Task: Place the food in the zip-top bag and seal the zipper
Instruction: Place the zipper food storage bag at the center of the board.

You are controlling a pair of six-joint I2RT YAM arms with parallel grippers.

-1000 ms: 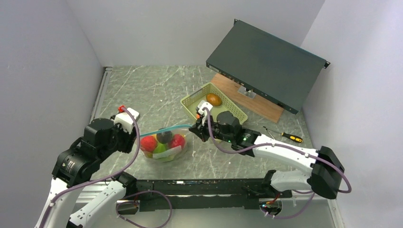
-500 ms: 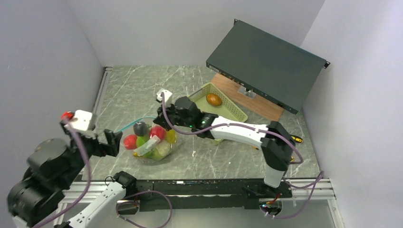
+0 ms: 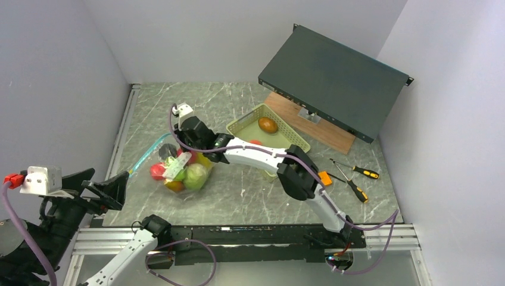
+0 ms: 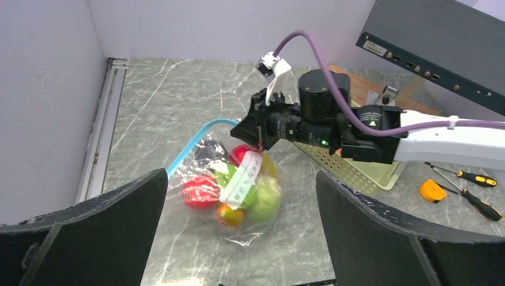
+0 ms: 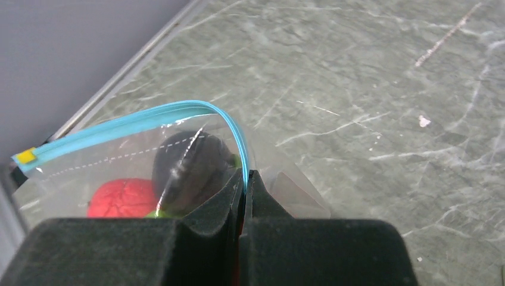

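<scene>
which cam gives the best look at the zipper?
Right wrist: the zipper fills the frame, a teal arc running into the shut right gripper, which pinches it. Left wrist shows only a short teal curve at the zip-top bag mouth; top external, a thin line.

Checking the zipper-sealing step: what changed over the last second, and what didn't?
The left gripper opened, let go of the zip-top bag's end and pulled back to the near left. The right gripper, shut on the zipper, travelled leftward, dragging the bag and the food a little left. The green basket and the screwdrivers stayed put.
</scene>
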